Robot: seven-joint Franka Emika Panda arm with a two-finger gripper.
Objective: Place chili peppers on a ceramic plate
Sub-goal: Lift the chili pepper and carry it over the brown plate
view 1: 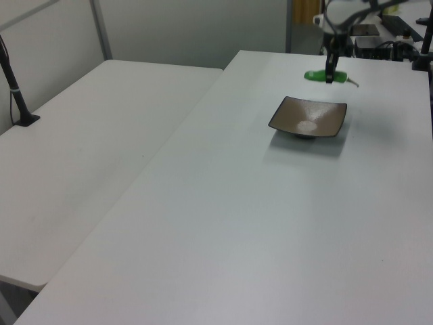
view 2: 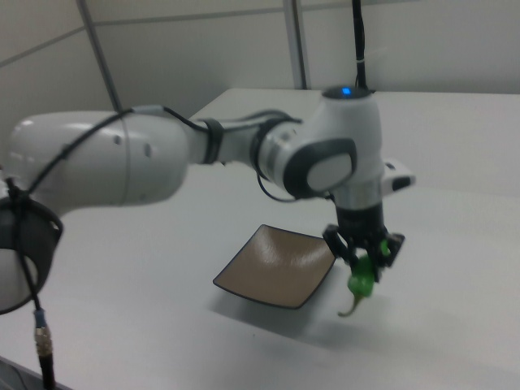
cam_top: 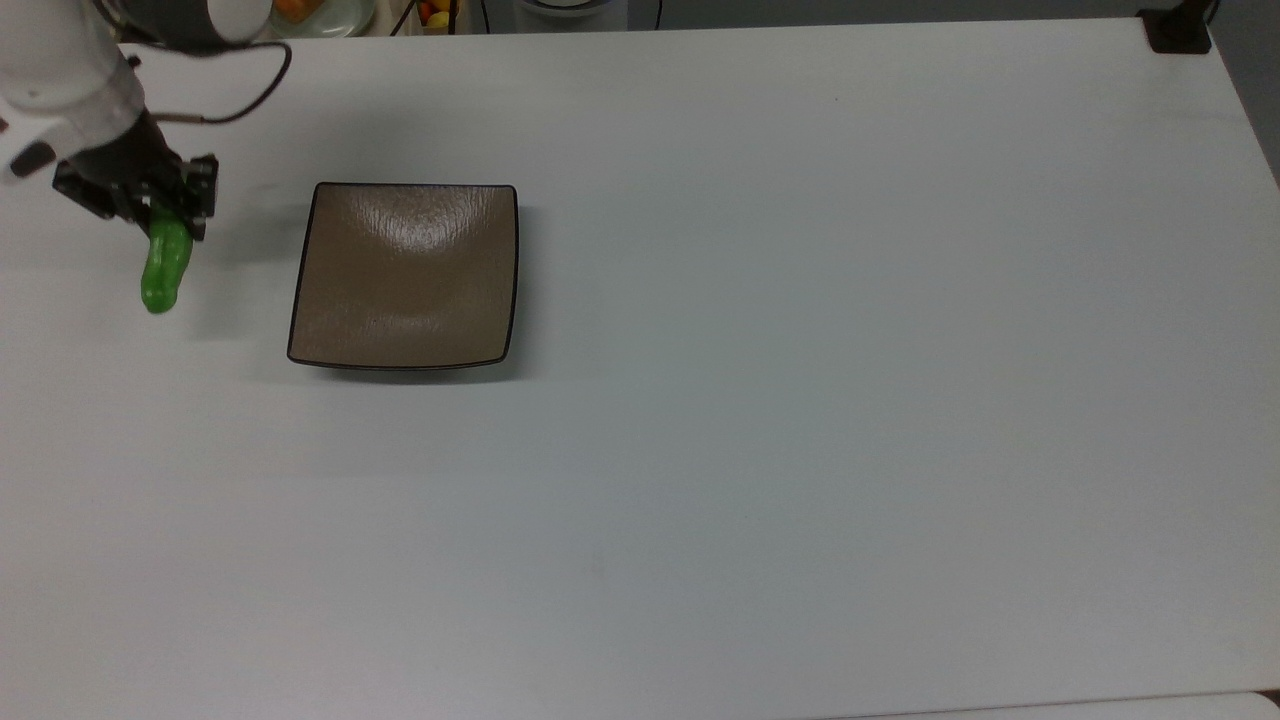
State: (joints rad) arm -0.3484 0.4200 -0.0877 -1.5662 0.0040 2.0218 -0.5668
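We have the chili pepper (cam_top: 162, 268) clamped in our gripper (cam_top: 160, 215) and lifted clear of the table (cam_top: 800, 400), near its far-left corner in the top view. The ceramic plate (cam_top: 405, 275) just beside it sits bare; carrying over and releasing remain.

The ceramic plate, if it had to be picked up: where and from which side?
Grip the square brown-taupe ceramic plate at its thin dark raised rim, coming from above with one finger inside and one outside. It lies flat and shallow on the white table, too wide to span; the top view's right edge lies farthest from the gripper holding the green chili pepper.
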